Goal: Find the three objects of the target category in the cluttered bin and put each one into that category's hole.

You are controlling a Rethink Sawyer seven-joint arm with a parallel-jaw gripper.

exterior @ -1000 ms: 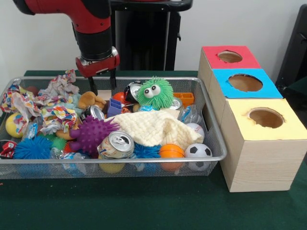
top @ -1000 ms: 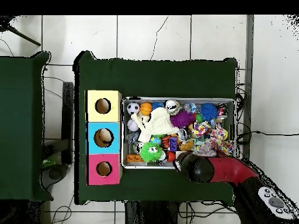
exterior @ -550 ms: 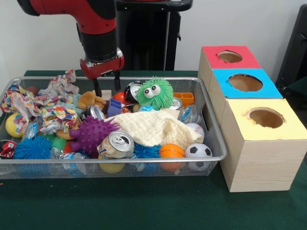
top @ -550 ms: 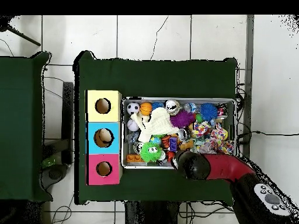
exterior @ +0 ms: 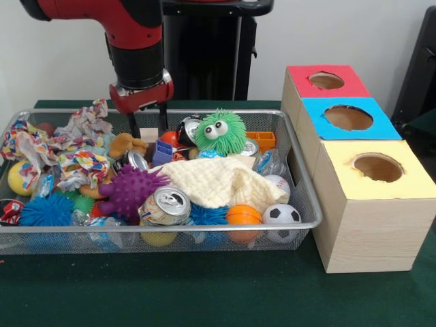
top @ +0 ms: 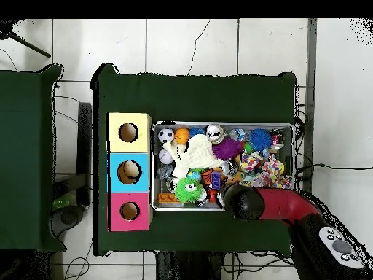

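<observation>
Tool: the tool (exterior: 146, 125) hangs over the far side of the bin with its two dark prongs spread apart and nothing between them, so it is released and empty; the overhead view hides the prongs under the arm's wrist (top: 243, 204).

Under the tool: a small brown plush toy (exterior: 127, 142) lies just near of the prongs, with a blue plastic block (exterior: 163, 151) to its right and a dark dented can (exterior: 187, 129) further right.

Target things: the task does not name the category, so which three things count cannot be told; candidates sit all over the bin, such as the silver can (exterior: 165, 206) at the near rim, the orange ball (exterior: 243, 215) and soccer ball (exterior: 281, 214) near right, the purple spiky ball (exterior: 129, 191) and the green furry toy (exterior: 220, 132).

Bin: the wire bin (exterior: 308, 197) is packed, and a cream knitted cloth (exterior: 221, 181) covers part of the middle, so more things may lie hidden beneath it.

Boxes: red box (exterior: 325, 82), blue box (exterior: 349, 118) and yellow box (exterior: 378, 168) stand in a row just right of the bin on the green tabletop (exterior: 204, 293), each with a round hole on top.

Doing it well: likely best to come straight down on one thing only, prongs either side of it, clear of the rags (exterior: 82, 129) on the left that could snag.
</observation>
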